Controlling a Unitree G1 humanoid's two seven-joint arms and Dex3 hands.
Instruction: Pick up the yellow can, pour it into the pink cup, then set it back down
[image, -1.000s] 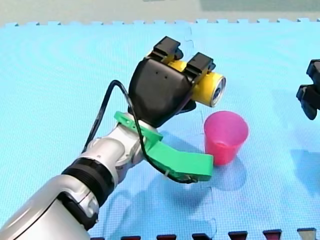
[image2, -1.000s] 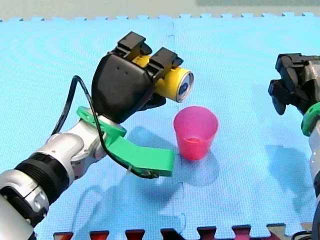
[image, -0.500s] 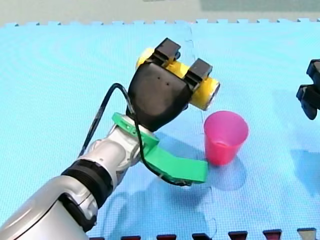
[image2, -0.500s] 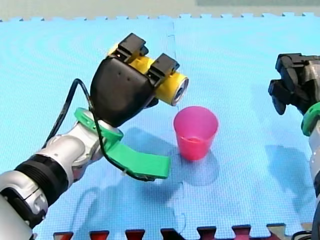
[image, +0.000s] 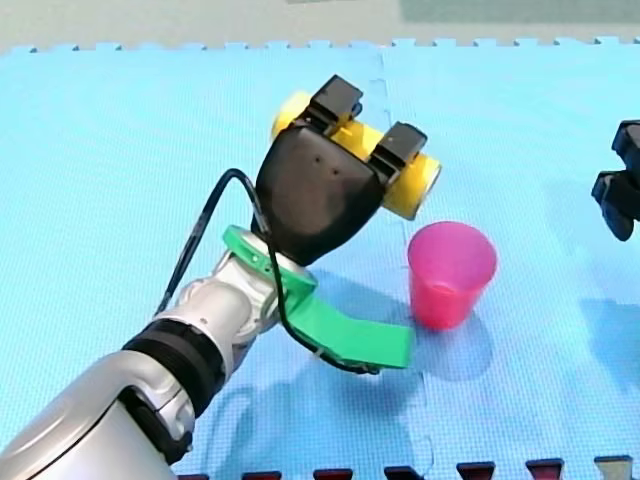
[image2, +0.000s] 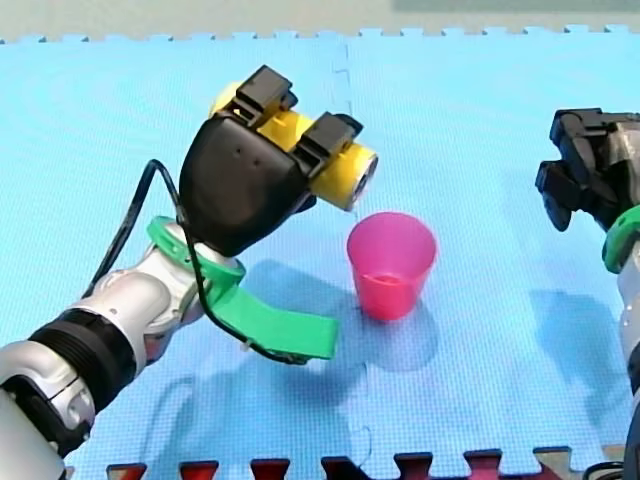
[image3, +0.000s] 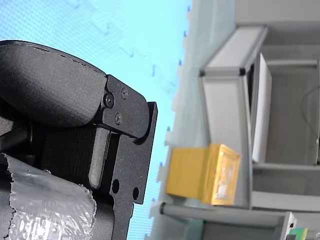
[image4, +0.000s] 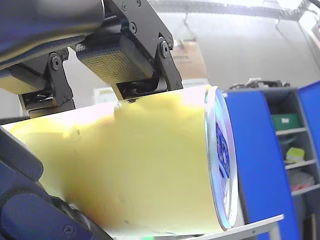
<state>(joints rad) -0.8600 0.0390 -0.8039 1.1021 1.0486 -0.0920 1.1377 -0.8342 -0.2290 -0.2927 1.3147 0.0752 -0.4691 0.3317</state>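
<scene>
blue foam mat (image: 120, 130) carries the pink cup (image: 450, 275), and at its 10 o'clock the left hand (image: 315, 190) grips the yellow can (image: 408, 188) in clenched fingers, tipped sideways, mouth short of the rim, so pouring may splash the mat; right hand (image2: 585, 165) at 3 o'clock.

**A:** how much of the can (image: 413, 185) do you actually see?

**B:** the two ends and some of the middle tbh. My left hand (image: 315, 195) is wrapped around it, and the fingers cover part of the middle.

**A:** anything in the cup (image: 452, 275)?

**B:** can't tell from up here. Also, my right hand (image: 622, 180) is chopped off by the first head view's edge.
</scene>
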